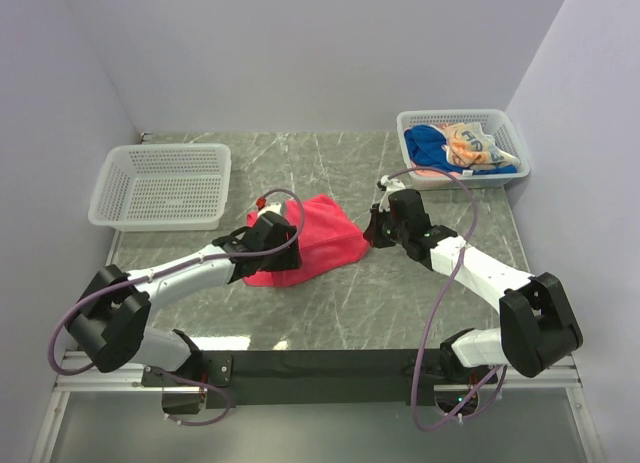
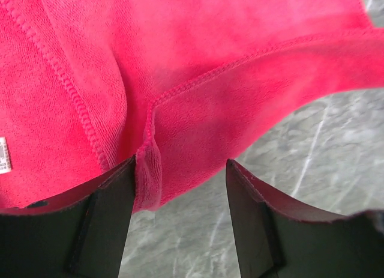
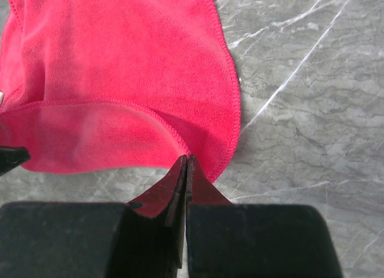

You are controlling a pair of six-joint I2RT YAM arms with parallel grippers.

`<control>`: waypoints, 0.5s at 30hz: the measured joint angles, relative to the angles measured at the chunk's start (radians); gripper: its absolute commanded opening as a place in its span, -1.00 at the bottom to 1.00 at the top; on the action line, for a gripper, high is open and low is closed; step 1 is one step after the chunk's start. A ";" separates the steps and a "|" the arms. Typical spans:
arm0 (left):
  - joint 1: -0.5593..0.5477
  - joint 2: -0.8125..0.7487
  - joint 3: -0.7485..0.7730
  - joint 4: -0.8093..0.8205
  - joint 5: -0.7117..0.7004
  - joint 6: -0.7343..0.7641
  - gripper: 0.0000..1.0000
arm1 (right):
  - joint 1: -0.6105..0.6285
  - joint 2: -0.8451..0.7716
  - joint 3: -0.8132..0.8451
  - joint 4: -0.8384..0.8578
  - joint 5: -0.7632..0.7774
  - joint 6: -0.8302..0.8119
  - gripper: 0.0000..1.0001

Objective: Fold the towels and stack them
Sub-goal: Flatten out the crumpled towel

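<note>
A pink-red towel [image 1: 318, 235] lies partly folded on the marble table's middle. My left gripper [image 1: 266, 245] is at its left side. In the left wrist view it [image 2: 183, 164] is open, with a pinched fold of the towel [image 2: 228, 62] hanging against the inner face of the left finger [image 2: 114, 194]. My right gripper [image 1: 374, 229] is at the towel's right edge. In the right wrist view it [image 3: 187, 158] is shut, its tips pinching the stitched hem of the towel [image 3: 120, 68], whose upper layer is lifted a little. A deep blue towel [image 1: 428, 143] and a printed orange/blue one [image 1: 472, 143] lie in the right basket.
A white mesh basket [image 1: 450, 114] holding the other towels stands at the back right. A second white mesh basket [image 1: 170, 149] stands at the back left with nothing in it. Pale lavender walls close in the table's back and sides.
</note>
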 measured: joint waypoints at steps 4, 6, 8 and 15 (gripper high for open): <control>-0.022 0.011 0.002 -0.010 -0.042 0.009 0.27 | 0.000 -0.002 -0.008 0.000 0.002 0.000 -1.00; -0.023 0.012 0.002 -0.007 -0.058 0.016 0.20 | 0.000 -0.002 -0.013 0.000 0.001 0.000 -1.00; -0.023 0.019 0.002 0.000 -0.067 0.021 0.11 | 0.000 -0.002 -0.013 0.000 -0.001 0.000 -1.00; -0.015 0.073 0.001 0.024 -0.082 0.026 -0.13 | 0.000 -0.002 -0.013 0.000 0.001 0.000 -1.00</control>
